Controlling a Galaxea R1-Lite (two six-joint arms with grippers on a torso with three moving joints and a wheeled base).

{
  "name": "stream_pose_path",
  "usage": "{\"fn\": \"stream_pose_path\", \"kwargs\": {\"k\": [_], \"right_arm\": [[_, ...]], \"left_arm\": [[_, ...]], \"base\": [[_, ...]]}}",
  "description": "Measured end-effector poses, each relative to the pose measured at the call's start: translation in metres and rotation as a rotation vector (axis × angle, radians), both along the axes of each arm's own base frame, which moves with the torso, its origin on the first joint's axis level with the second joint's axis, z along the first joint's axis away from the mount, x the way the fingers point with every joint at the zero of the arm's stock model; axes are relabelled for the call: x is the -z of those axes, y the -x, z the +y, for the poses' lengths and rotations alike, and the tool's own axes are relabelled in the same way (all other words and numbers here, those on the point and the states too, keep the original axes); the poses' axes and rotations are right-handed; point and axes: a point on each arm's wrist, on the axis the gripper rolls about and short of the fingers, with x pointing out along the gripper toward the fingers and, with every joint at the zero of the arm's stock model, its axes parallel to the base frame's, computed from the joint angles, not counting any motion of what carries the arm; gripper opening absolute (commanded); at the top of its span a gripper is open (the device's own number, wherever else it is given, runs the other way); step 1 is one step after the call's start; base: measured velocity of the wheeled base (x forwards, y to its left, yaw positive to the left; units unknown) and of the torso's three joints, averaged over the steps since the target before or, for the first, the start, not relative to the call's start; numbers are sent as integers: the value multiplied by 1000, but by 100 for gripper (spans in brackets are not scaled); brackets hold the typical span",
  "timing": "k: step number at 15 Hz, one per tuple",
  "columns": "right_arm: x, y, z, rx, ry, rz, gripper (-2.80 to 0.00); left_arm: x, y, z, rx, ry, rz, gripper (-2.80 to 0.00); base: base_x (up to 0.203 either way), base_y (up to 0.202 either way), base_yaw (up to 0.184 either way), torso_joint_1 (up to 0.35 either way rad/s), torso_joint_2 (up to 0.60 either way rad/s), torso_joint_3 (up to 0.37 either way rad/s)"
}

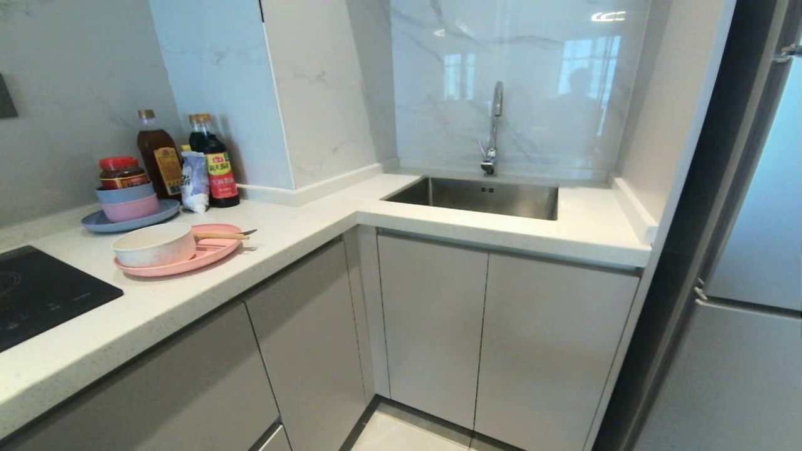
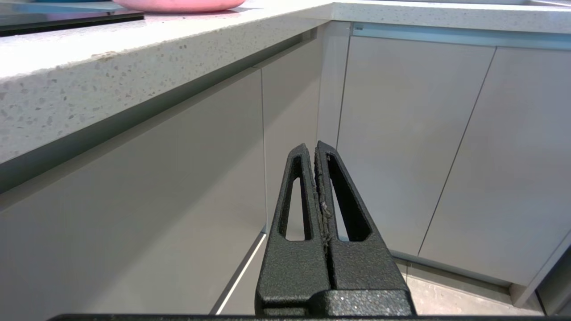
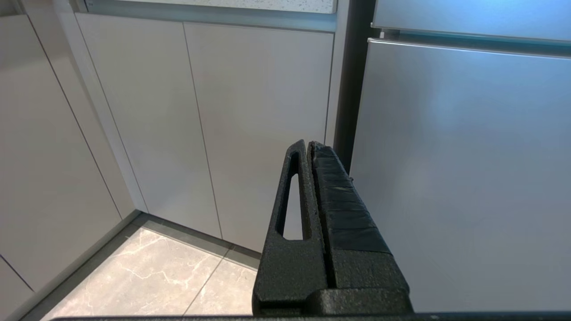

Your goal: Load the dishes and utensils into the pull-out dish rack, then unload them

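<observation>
A cream speckled bowl [image 1: 153, 244] is sitting on a large pink plate [image 1: 188, 260] with wooden chopsticks [image 1: 219, 236] and a fork [image 1: 246, 232] lying across it, all on the white countertop [image 1: 282, 232] left of the steel sink [image 1: 479, 196]. No pull-out rack is showing among the closed grey cabinet fronts [image 1: 307, 338], so finding and drawing it out looks like the first job. Both the left gripper [image 2: 316, 149] and right gripper [image 3: 308, 147] are hanging low before the cabinets, fingers pressed together and gripping nothing; one would need to open before hooking a cabinet edge squarely.

Worktop [image 1: 294, 232], above the closed jaws: pink plate [image 1: 207, 255], blue plate [image 1: 100, 222], bottles [image 1: 216, 163], jar [image 1: 120, 171], hob [image 1: 37, 294], sink [image 1: 482, 197].
</observation>
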Motion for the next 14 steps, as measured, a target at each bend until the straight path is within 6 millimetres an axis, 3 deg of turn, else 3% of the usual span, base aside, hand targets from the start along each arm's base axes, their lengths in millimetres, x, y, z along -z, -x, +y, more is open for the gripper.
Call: {"fn": "stream_pose_path", "kwargs": {"k": [14], "right_arm": [[0, 0, 0, 0, 0, 0, -280]], "left_arm": [[0, 0, 0, 0, 0, 0, -280]], "base": [[0, 0, 0, 0, 0, 0]]}}
